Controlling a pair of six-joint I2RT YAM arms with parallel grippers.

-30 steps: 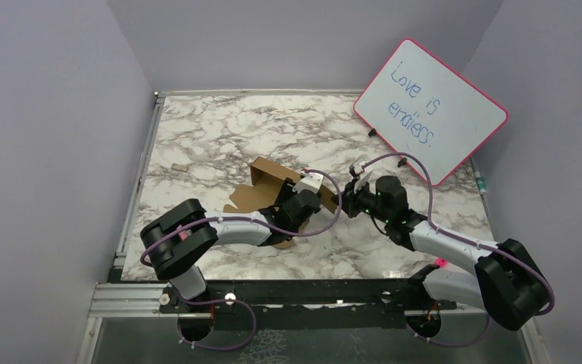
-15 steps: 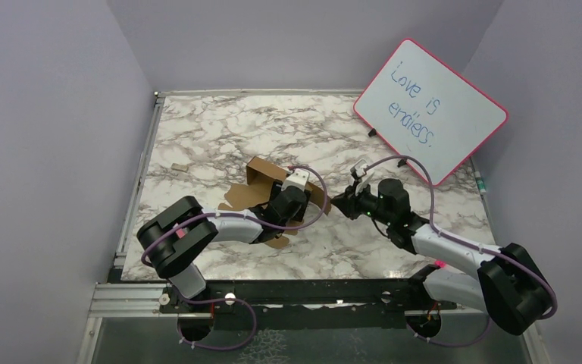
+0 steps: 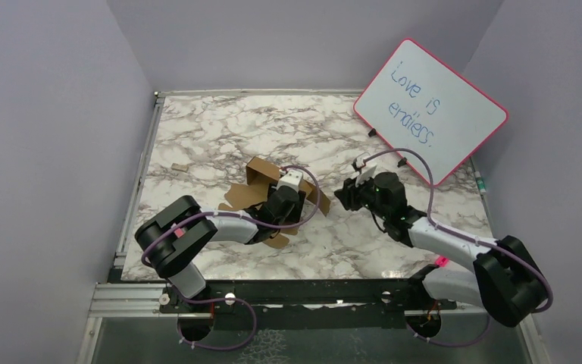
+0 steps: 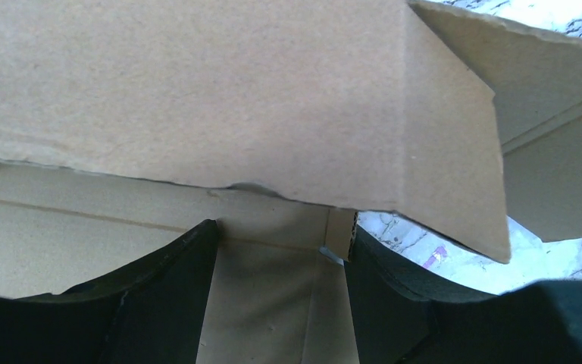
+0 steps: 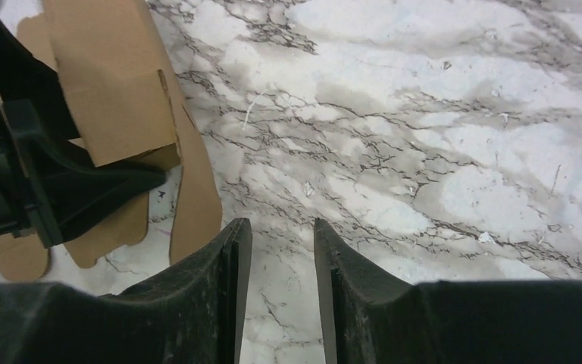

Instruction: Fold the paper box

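The paper box [image 3: 261,173] is a brown cardboard sheet, partly folded, with one wall raised and flaps spread on the marble table [image 3: 220,129]. My left gripper [image 3: 276,206] rests on it with its jaws open. In the left wrist view [image 4: 280,235] a flat panel lies between the fingers and a raised cardboard wall [image 4: 197,91] stands just ahead. My right gripper [image 3: 345,195] hovers just right of the box, apart from it. In the right wrist view [image 5: 280,227] its jaws stand slightly apart over bare marble, with the box [image 5: 106,83] at the upper left.
A white board [image 3: 430,110] with a red rim leans at the back right. A tiny tan scrap [image 3: 178,167] lies left of the box. Grey walls close in the table on three sides.
My left gripper has moved slightly left, and the box has shifted slightly left with it. My right gripper has moved slightly toward the back of the table.
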